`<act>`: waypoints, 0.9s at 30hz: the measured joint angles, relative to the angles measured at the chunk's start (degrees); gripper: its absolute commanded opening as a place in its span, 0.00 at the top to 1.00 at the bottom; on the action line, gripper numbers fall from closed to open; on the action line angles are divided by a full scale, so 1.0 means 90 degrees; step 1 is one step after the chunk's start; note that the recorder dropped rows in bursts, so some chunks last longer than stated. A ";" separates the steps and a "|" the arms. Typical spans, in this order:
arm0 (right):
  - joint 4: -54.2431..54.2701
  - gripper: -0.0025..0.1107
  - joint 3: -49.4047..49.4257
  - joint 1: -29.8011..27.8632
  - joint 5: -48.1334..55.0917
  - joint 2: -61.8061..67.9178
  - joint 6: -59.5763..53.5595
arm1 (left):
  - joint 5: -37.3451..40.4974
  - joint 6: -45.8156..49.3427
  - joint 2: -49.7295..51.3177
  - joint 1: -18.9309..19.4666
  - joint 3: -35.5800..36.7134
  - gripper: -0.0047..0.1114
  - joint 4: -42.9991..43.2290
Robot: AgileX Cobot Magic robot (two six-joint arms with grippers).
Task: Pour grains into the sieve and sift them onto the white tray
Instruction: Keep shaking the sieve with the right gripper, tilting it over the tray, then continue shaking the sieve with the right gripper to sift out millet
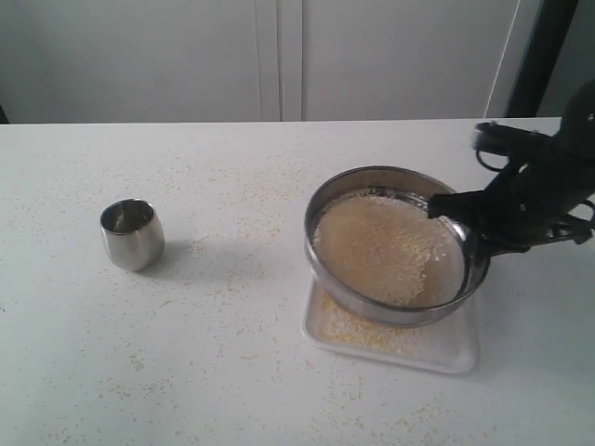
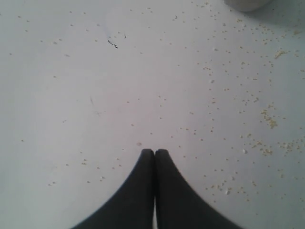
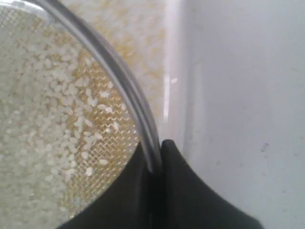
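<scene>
Steel sieve (image 1: 372, 308) of pale grains (image 1: 381, 246) above white tray (image 1: 439, 352), right gripper (image 3: 154, 153) pinching rim, left gripper (image 2: 154, 151) closed

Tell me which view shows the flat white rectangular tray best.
The exterior view: the flat white rectangular tray shows its near rim and corners beneath the round steel mesh sieve. The right wrist view catches only a blurred strip of the tray past the sieve rim. The left wrist view shows none of it.

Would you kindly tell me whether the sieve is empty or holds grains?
It holds grains: a whitish layer covers most of the mesh of the sieve, seen close in the right wrist view.
</scene>
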 measured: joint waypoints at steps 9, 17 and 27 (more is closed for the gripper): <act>0.0518 0.98 0.0012 -0.0470 0.0227 0.0096 -0.0027 | 0.0000 0.0000 0.0000 0.0000 0.0000 0.96 0.0000; 0.0484 0.98 0.0012 -0.0772 0.0364 0.0082 -0.0336 | 0.0000 0.0000 0.0000 0.0000 0.0000 0.96 0.0000; 0.1365 0.98 0.0012 -0.0682 0.0232 0.0029 -0.1407 | 0.0000 0.0000 0.0000 0.0000 0.0000 0.96 0.0000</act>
